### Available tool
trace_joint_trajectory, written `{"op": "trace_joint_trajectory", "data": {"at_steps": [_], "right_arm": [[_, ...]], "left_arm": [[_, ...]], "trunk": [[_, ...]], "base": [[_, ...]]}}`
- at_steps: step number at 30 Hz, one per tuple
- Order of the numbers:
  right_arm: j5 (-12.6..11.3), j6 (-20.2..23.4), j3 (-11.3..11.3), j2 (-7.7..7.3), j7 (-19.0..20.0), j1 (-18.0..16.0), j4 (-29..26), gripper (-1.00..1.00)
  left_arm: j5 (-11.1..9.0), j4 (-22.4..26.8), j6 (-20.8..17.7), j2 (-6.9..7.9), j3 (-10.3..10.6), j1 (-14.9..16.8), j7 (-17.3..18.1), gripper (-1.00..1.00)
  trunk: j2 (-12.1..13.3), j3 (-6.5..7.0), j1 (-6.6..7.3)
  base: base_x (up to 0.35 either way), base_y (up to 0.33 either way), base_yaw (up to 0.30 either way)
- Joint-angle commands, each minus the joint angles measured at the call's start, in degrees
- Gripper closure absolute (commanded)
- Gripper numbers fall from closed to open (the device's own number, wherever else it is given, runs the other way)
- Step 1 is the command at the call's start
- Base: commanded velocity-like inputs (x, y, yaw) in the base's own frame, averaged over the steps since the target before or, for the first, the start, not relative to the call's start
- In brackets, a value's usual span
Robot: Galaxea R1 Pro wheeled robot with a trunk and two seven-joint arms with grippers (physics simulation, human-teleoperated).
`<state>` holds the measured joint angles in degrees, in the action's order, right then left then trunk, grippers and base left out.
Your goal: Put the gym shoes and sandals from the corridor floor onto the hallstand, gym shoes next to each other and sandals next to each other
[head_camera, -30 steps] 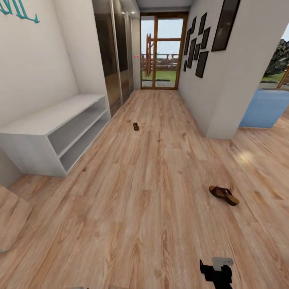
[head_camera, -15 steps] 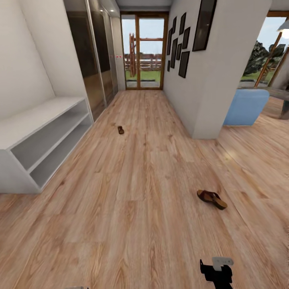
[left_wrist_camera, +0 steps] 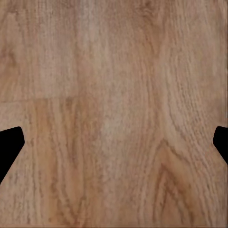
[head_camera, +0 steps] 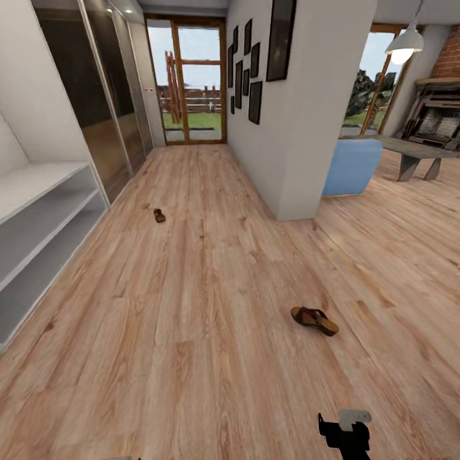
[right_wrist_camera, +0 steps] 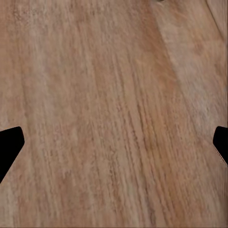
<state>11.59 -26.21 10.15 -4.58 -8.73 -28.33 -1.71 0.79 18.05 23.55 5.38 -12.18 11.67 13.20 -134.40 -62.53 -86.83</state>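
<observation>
Two dark brown sandals lie on the corridor floor [head_camera: 211, 358]. The nearer sandal [head_camera: 314, 320] is right of centre, a short way ahead of my right gripper [head_camera: 345, 436], which hangs low at the view's lower edge. The farther sandal [head_camera: 159, 216] lies small, further down the corridor. Both wrist views look down on bare planks: the left gripper [left_wrist_camera: 114, 142] and the right gripper [right_wrist_camera: 114, 142] are open, dark fingertips [left_wrist_camera: 8, 145] [right_wrist_camera: 8, 145] wide apart with nothing between them. The gym shoes are out of view; the hallstand is the low white shelf bench on the left.
A low white shelf bench [head_camera: 38, 211] with two open tiers stands along the left wall, with dark glossy wardrobe doors [head_camera: 96, 108] beyond it. A white wall corner [head_camera: 300, 153] juts in on the right, a blue seat [head_camera: 352, 166] behind it. A glass door [head_camera: 188, 83] ends the corridor.
The camera has swung to the right, so the whole picture has slid left. The sandals and the bench have not moved on the floor. My grippers look the same.
</observation>
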Motion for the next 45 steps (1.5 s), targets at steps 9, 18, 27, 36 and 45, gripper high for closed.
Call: {"op": "trace_joint_trajectory", "data": {"at_steps": [9,18,27,36,45], "right_arm": [[0.62,-0.16,0.39,0.01,-0.23,-0.06,0.12,-1.00],[0.63,-0.16,0.39,0.03,-0.23,-0.06,0.13,-1.00],[0.63,-0.16,0.35,0.13,-0.23,-0.06,0.13,-1.00],[0.63,-0.16,0.32,0.18,-0.23,-0.06,0.13,-1.00],[0.63,-0.16,0.36,0.19,-0.23,-0.06,0.11,-1.00]], "left_arm": [[0.01,-0.01,0.10,-0.02,-0.48,0.02,0.51,-1.00],[0.01,-0.03,0.10,-0.02,-0.49,0.02,0.51,-1.00],[0.01,-0.03,0.10,-0.02,-0.48,0.02,0.51,-1.00],[0.01,-0.03,0.10,-0.02,-0.49,0.02,0.51,-1.00],[0.01,-0.03,0.10,-0.02,-0.57,0.02,0.51,-1.00]], "trunk": [[-0.02,-0.05,-0.01],[-0.02,-0.05,-0.01],[-0.02,-0.05,-0.01],[-0.02,-0.05,-0.01],[-0.02,-0.05,-0.01]], "base": [[0.093,0.000,-0.300],[0.165,0.000,-0.300],[0.323,0.000,-0.158],[0.321,0.000,-0.013],[0.055,0.000,0.000]]}}
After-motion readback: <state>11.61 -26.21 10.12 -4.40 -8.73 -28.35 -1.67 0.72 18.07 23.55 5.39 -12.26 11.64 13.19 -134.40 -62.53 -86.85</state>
